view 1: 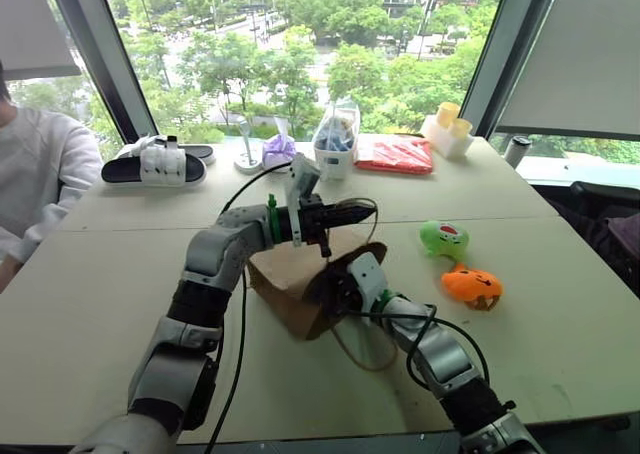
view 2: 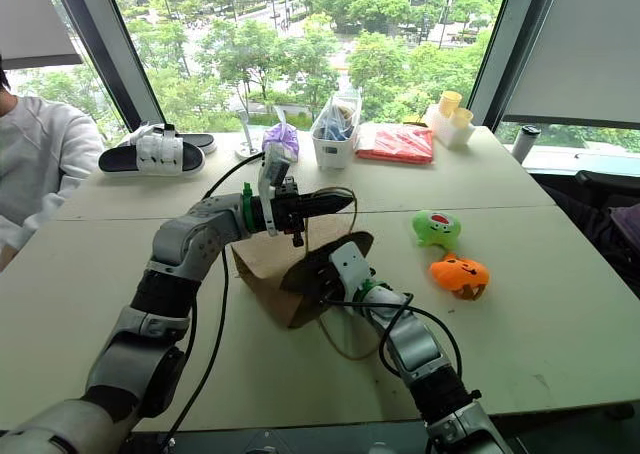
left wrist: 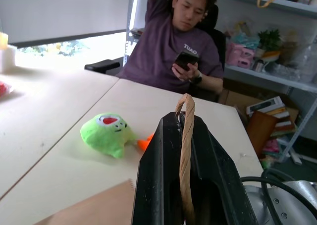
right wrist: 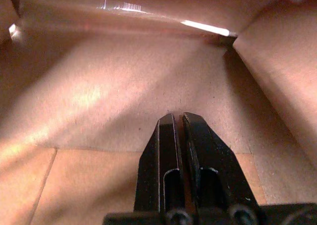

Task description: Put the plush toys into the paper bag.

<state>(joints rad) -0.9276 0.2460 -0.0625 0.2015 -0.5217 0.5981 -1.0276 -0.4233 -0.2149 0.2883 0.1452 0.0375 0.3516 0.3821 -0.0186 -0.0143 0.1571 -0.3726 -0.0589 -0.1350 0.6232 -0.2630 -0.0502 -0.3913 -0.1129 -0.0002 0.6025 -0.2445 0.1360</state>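
The bag [view 1: 290, 284] lies on its side mid-table, mouth facing the robot. The left gripper [view 1: 352, 214] is clamped on one cord handle [left wrist: 186, 150], holding it up. The right gripper [right wrist: 179, 120], fingers together and holding nothing, is inside the bag (brown paper all round). At the bag's 3 o'clock lie the green toy [view 1: 444, 239] and, nearer the robot, the orange toy [view 1: 472, 285].

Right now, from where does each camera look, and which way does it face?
Head views: forward and down over both arms, the paper bag and two plush toys.
Left wrist view: along shut fingers pinching the bag's handle, toward the green toy and a seated person.
Right wrist view: shut fingers inside the bag.
Shared: the bag.
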